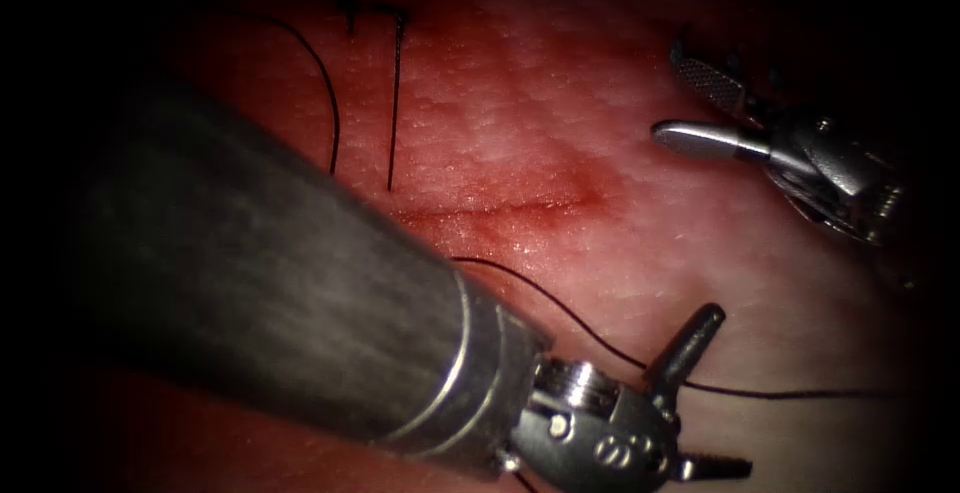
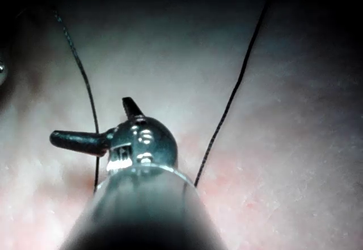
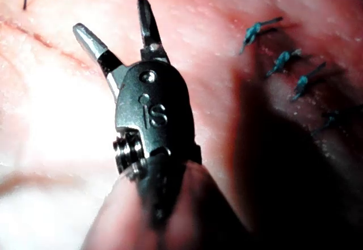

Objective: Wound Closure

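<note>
Thread point(image 1: 560, 305) runs across the tissue point(image 1: 560, 153) below the cut point(image 1: 480, 211), passing the left tool point(image 1: 705, 398), whose jaws are spread and grasp nothing. Right tool point(image 1: 700, 103), stamped "S" in the right wrist view, also gapes empty. Needle possibly hidden; I cannot tell.

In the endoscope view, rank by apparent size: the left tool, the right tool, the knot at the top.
1. Left tool, jaws open, empty; nearness to the camera inflates it.
2. Right tool, open, empty.
3. Knot.
</note>
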Robot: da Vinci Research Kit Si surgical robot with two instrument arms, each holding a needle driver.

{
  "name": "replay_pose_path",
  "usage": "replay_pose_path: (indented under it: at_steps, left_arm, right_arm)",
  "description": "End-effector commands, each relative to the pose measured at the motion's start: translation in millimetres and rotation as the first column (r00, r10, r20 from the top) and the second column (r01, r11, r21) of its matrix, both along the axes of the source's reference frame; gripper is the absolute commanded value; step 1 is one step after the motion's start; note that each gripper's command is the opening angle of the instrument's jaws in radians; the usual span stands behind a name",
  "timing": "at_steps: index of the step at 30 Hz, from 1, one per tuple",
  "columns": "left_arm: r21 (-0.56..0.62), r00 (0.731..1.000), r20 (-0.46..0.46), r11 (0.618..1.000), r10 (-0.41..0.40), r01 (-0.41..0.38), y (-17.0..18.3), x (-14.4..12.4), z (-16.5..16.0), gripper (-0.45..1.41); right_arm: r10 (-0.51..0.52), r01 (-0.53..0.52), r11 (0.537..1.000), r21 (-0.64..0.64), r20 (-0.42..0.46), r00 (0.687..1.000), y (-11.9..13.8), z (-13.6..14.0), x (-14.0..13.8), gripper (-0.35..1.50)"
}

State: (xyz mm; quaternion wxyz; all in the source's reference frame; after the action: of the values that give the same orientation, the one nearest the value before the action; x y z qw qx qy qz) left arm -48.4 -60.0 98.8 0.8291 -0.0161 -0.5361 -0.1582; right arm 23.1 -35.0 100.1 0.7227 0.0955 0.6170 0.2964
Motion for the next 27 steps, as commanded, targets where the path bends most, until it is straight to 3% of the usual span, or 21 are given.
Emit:
replay_pose_path:
  at_steps: [1,10,16,20,21,22,24,27]
  left_arm:
    - [0.012,1.000,0.010,1.000,0.005,-0.006,-0.7,-0.4,0.2,0.71]
    - [0.153,0.998,0.011,0.986,0.069,-0.070,0.9,-1.6,-2.4,0.76]
    - [0.185,0.994,0.001,0.976,0.113,-0.111,1.1,-2.4,-2.9,0.51]
    - [0.182,0.990,0.033,0.973,0.139,-0.143,2.4,-2.4,-1.5,0.17]
    - [0.172,0.987,0.058,0.973,0.147,-0.155,2.7,-2.1,-1.1,-0.21]
    - [0.137,0.986,0.101,0.980,0.130,-0.143,2.6,-1.3,-1.3,-0.45]
    - [0.090,0.981,0.178,0.992,0.073,-0.090,2.5,0.6,-2.8,-0.45]
    - [0.071,0.969,0.241,0.995,0.057,-0.076,2.2,3.7,-5.1,-0.45]
  right_arm:
    - [-0.001,0.001,1.000,0.000,-0.003,1.000,-0.3,0.6,0.8,0.80]
    - [-0.002,0.002,1.000,-0.001,-0.005,1.000,-0.4,0.7,1.1,0.80]
    - [-0.006,0.006,1.000,-0.003,-0.001,1.000,-0.5,1.0,1.2,0.80]
    - [-0.011,0.011,1.000,-0.003,0.002,1.000,-0.6,1.1,1.5,0.80]
    - [-0.010,0.010,1.000,-0.004,0.003,1.000,-0.7,1.1,1.5,0.80]
    - [-0.011,0.011,1.000,-0.004,0.003,1.000,-0.7,1.1,1.5,0.80]
    - [-0.010,0.010,1.000,-0.004,0.003,1.000,-0.8,1.1,1.5,0.80]
    - [-0.026,0.026,1.000,-0.004,0.000,1.000,-1.2,0.9,1.7,0.85]
